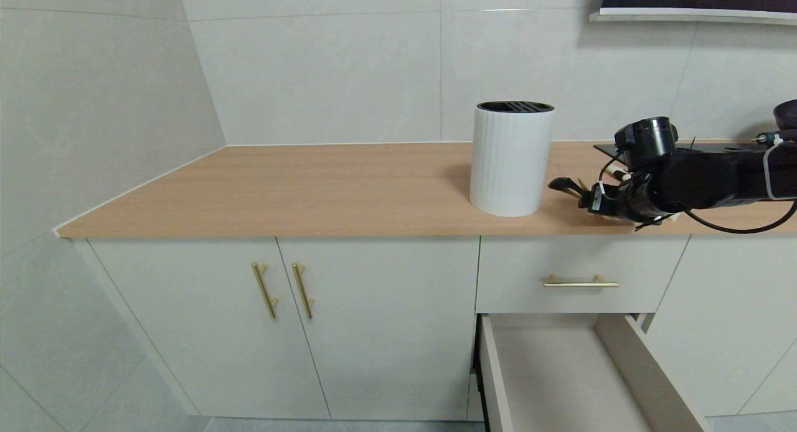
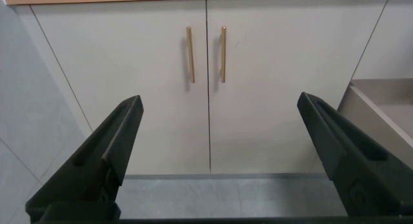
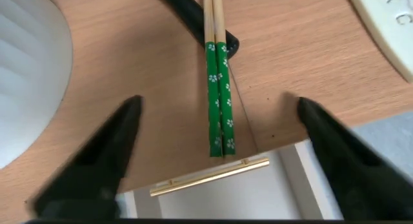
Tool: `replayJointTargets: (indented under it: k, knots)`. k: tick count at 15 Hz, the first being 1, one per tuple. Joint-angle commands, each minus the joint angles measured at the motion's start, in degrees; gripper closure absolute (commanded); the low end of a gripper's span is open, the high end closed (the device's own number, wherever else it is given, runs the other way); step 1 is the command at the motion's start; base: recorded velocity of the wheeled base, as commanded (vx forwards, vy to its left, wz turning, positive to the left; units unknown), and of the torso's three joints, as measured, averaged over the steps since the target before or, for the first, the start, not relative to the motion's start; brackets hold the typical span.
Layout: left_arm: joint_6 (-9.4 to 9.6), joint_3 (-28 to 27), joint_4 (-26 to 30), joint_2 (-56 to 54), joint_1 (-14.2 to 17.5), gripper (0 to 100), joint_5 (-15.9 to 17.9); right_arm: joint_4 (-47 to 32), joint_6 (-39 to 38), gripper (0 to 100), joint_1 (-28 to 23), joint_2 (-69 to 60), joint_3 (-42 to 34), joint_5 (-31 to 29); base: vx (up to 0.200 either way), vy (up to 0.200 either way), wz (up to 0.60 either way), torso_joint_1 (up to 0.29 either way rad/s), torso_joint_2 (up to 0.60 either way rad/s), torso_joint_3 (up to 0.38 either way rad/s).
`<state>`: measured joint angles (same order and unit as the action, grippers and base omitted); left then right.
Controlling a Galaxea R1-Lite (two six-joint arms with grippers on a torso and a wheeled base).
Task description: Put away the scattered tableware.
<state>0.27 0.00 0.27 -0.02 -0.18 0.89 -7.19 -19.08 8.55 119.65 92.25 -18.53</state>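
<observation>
A pair of wooden chopsticks (image 3: 218, 88) with green flowered ends lies on the wooden counter (image 1: 311, 183), across a black utensil handle (image 3: 193, 17). My right gripper (image 3: 219, 159) hovers open just above them, one finger on each side of the green ends. In the head view the right gripper (image 1: 591, 198) sits low over the counter's front edge, just right of the white ribbed holder (image 1: 512, 158) with its black slotted top. My left gripper (image 2: 219, 159) is open with nothing in it, held low in front of the cabinet doors (image 2: 206, 88).
Below the counter at the right, a drawer (image 1: 560, 370) stands pulled out, beneath a closed drawer with a gold handle (image 1: 580, 284). A white flat object (image 3: 387, 24) lies near the chopsticks. A dark flat surface (image 1: 716, 147) sits at the counter's back right.
</observation>
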Motion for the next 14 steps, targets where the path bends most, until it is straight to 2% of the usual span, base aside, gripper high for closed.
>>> replayJointTargets:
  k: [1,5,8,10,13,14]
  knots:
    - [0.00,0.00,0.00,0.02,0.01,0,-0.01,0.07,-0.08,100,-0.02,0.23,0.04,-0.02,0.000,0.000,0.00,0.000,0.00,0.000]
    - [0.00,0.00,0.00,0.02,0.01,0,-0.01,-0.01,-0.17,100,-0.02,-0.65,-0.14,-0.10,0.000,0.000,0.00,0.000,0.00,0.000]
    - [0.00,0.00,0.00,0.02,0.01,0,-0.01,-0.37,-0.17,100,-0.02,-6.62,-2.69,-0.89,0.000,0.000,0.00,0.000,0.00,0.000]
    - [0.00,0.00,0.00,0.02,0.01,0,-0.01,-0.45,-0.08,100,0.07,-14.80,-8.05,0.16,0.000,0.000,0.00,0.000,0.00,0.000]
    - [0.00,0.00,0.00,0.02,0.01,0,-0.01,-0.89,0.01,100,1.21,-28.77,-18.33,5.35,0.000,0.000,0.00,0.000,0.00,0.000]
    - [0.00,0.00,0.00,0.02,0.01,0,-0.01,-3.18,0.09,100,2.18,-33.08,-20.62,6.49,0.000,0.000,0.00,0.000,0.00,0.000]
